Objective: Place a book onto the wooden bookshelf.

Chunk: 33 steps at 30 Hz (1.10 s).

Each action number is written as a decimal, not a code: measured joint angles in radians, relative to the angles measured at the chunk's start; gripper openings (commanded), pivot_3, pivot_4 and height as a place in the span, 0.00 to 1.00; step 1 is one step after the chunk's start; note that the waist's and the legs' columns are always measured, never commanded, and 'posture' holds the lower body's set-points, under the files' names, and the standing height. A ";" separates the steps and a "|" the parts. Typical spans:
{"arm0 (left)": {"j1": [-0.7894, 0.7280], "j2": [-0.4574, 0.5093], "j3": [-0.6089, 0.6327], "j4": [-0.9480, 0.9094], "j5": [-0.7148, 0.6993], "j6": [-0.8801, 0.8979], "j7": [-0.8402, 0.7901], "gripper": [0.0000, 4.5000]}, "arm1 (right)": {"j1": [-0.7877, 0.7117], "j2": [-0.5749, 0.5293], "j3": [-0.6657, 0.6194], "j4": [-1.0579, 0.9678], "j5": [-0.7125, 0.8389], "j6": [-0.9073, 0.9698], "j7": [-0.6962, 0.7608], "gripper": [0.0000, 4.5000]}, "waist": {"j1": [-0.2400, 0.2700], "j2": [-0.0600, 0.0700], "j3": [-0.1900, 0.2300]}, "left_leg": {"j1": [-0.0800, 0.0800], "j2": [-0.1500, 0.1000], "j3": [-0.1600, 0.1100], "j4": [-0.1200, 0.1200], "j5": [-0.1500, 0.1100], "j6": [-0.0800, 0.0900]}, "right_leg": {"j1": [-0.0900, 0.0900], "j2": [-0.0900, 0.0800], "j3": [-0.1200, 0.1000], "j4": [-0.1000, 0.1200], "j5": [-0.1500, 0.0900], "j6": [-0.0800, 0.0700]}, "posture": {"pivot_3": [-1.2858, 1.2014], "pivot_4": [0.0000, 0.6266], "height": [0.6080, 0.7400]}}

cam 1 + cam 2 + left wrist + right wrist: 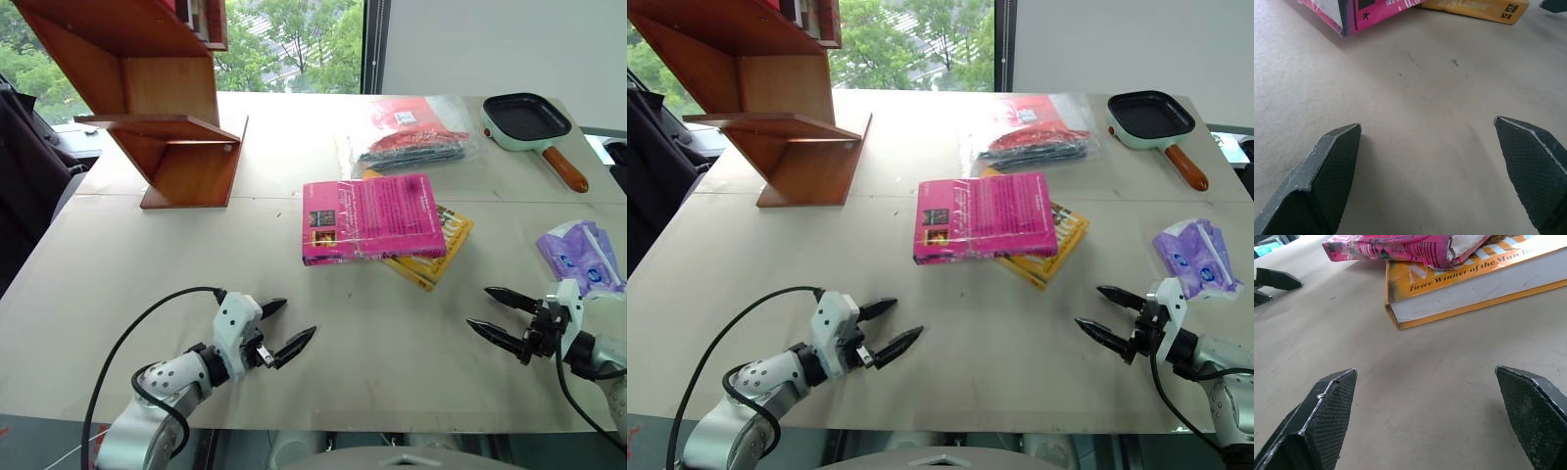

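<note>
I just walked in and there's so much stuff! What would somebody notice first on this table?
Probably the bright pink book, lying in the middle of the table on top of a yellow book. Next, the big reddish-brown wooden bookshelf at the table's far left corner. Nearest the camera, the left gripper and right gripper stand open and empty on either side.

Book atop yellow book, table centre; wooden bookshelf far left.
</note>
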 measured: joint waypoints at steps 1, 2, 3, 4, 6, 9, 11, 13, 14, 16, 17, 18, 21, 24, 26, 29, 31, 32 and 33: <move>0.000 0.000 0.000 0.000 0.000 0.000 0.000 1.00 | 0.000 0.000 0.000 0.000 0.000 0.000 0.000 1.00 | 0.001 0.000 0.000 | 0.000 0.000 0.000 0.000 0.000 0.000 | 0.000 0.000 0.000 0.000 0.000 0.000 | 0.52 0.24 1.00; 0.000 0.000 0.000 0.000 0.000 0.000 0.000 1.00 | 0.000 0.000 0.000 0.000 0.000 0.000 0.000 1.00 | 0.001 0.000 0.000 | 0.000 0.000 0.000 0.000 0.000 0.000 | 0.000 0.000 0.000 0.000 0.000 0.000 | 0.52 0.24 1.00; 0.000 0.000 0.000 0.000 0.000 -0.001 0.000 1.00 | 0.000 0.000 0.000 0.000 0.000 0.000 0.000 1.00 | 0.001 0.000 0.000 | 0.000 0.000 0.000 0.000 0.000 0.000 | 0.000 0.000 0.000 0.000 0.000 0.000 | 0.52 0.24 1.00; 0.000 0.000 0.000 0.000 0.000 -0.001 0.000 1.00 | 0.000 0.000 0.000 0.000 0.000 0.000 0.000 1.00 | 0.001 0.000 0.000 | 0.000 0.000 0.000 0.000 0.000 0.000 | 0.000 0.000 0.000 0.000 0.000 0.000 | 0.52 0.24 1.00; -0.001 0.000 0.000 0.000 0.000 -0.001 -0.001 1.00 | 0.000 0.000 0.000 0.000 0.000 0.000 0.000 1.00 | 0.001 0.000 0.000 | 0.000 0.000 0.000 0.000 0.000 0.000 | 0.000 0.000 0.000 0.000 0.000 0.000 | 0.52 0.24 1.00; -0.001 0.000 0.000 0.000 0.000 -0.001 -0.002 1.00 | 0.000 0.000 0.000 0.000 0.000 0.000 0.000 1.00 | 0.001 0.000 0.000 | 0.000 0.000 0.000 0.000 0.000 0.000 | 0.000 0.000 0.000 0.000 0.000 0.000 | 0.52 0.24 1.00; -0.006 0.000 0.000 0.005 0.000 -0.002 -0.009 1.00 | 0.000 0.000 0.000 0.000 0.000 -0.001 0.000 1.00 | 0.001 0.000 0.000 | 0.000 0.000 0.000 0.000 0.000 0.000 | 0.000 0.000 0.000 0.000 0.000 0.000 | 0.52 0.24 1.00; -0.010 -0.002 0.001 0.007 -0.003 -0.003 -0.011 1.00 | 0.000 0.000 0.000 0.001 0.000 -0.001 0.000 1.00 | 0.002 0.000 0.000 | 0.000 0.000 0.000 0.000 0.000 0.000 | 0.000 0.000 0.000 0.000 0.000 0.000 | 0.52 0.24 1.00; -0.012 -0.009 0.001 0.009 -0.008 -0.002 -0.013 1.00 | -0.001 0.000 0.000 0.001 0.000 -0.001 0.001 1.00 | 0.002 0.000 0.000 | 0.000 0.000 0.000 0.000 0.000 0.000 | 0.000 0.000 0.000 0.000 0.000 0.000 | 0.52 0.24 1.00; -0.010 -0.009 0.001 0.009 -0.012 -0.004 -0.018 1.00 | -0.004 0.000 0.000 0.002 0.001 -0.001 0.002 1.00 | 0.002 0.000 0.000 | 0.000 0.000 0.000 0.000 0.000 0.000 | 0.000 0.000 0.000 0.000 0.000 0.000 | 0.52 0.24 1.00; -0.007 0.004 0.001 0.007 -0.011 -0.006 -0.030 1.00 | -0.010 0.000 0.000 0.004 0.001 -0.002 0.003 1.00 | 0.002 0.000 0.000 | 0.000 0.000 0.000 0.000 0.000 0.000 | 0.000 0.000 0.000 0.000 0.000 0.000 | 0.52 0.24 1.00; -0.002 0.023 0.002 0.005 -0.011 -0.009 -0.044 1.00 | -0.020 -0.001 -0.001 0.005 0.002 -0.002 0.004 1.00 | 0.001 0.000 0.000 | 0.000 0.000 0.000 0.000 0.000 0.000 | 0.000 0.000 0.000 0.000 0.000 0.000 | 0.52 0.24 1.00; 0.009 0.085 0.054 -0.022 -0.049 0.006 -0.093 1.00 | -0.067 -0.023 -0.007 0.019 0.013 0.025 0.008 1.00 | 0.000 0.000 0.002 | 0.000 0.000 0.000 0.000 0.000 0.000 | 0.000 0.000 0.000 0.000 0.000 0.000 | 0.52 0.24 1.00; -0.021 0.148 0.183 -0.066 -0.150 0.032 -0.136 1.00 | -0.181 -0.041 -0.012 0.026 0.056 0.110 0.003 1.00 | -0.001 -0.001 0.004 | 0.000 0.000 0.000 0.000 0.000 -0.001 | 0.000 0.000 0.000 0.000 0.000 0.000 | 0.52 0.24 1.00; -0.024 0.195 0.271 -0.103 -0.214 0.048 -0.171 1.00 | -0.296 -0.039 -0.010 0.055 0.067 0.146 -0.020 1.00 | -0.006 -0.001 0.004 | 0.000 0.000 0.000 0.000 0.000 -0.001 | 0.000 0.000 0.000 0.000 0.000 0.000 | 0.52 0.24 1.00; 0.011 0.284 0.409 -0.121 -0.296 0.097 -0.242 1.00 | -0.557 -0.011 0.007 0.149 0.060 0.204 -0.090 1.00 | -0.023 0.000 0.009 | -0.002 0.000 0.000 0.001 0.001 -0.001 | -0.002 0.001 0.000 0.000 0.001 0.001 | 0.52 0.24 1.00; 0.018 0.300 0.484 -0.135 -0.325 0.114 -0.254 1.00 | -0.688 0.006 0.035 0.193 0.034 0.212 -0.114 1.00 | -0.023 0.000 0.010 | -0.003 0.000 0.000 0.001 0.001 -0.002 | -0.003 0.001 -0.001 0.000 0.001 0.002 | 0.52 0.24 1.00; 0.018 0.309 0.516 -0.143 -0.337 0.124 -0.255 1.00 | -0.757 0.016 0.063 0.222 0.010 0.216 -0.122 1.00 | -0.025 0.000 0.010 | -0.004 0.000 0.000 0.001 0.002 -0.002 | -0.004 0.002 -0.002 0.000 0.001 0.002 | 0.52 0.24 1.00; 0.020 0.316 0.545 -0.153 -0.347 0.134 -0.254 1.00 | -0.816 0.019 0.098 0.247 -0.018 0.220 -0.122 1.00 | -0.026 0.000 0.010 | -0.006 0.000 0.000 0.001 0.002 -0.003 | -0.006 0.002 -0.002 0.000 0.001 0.002 | 0.52 0.24 1.00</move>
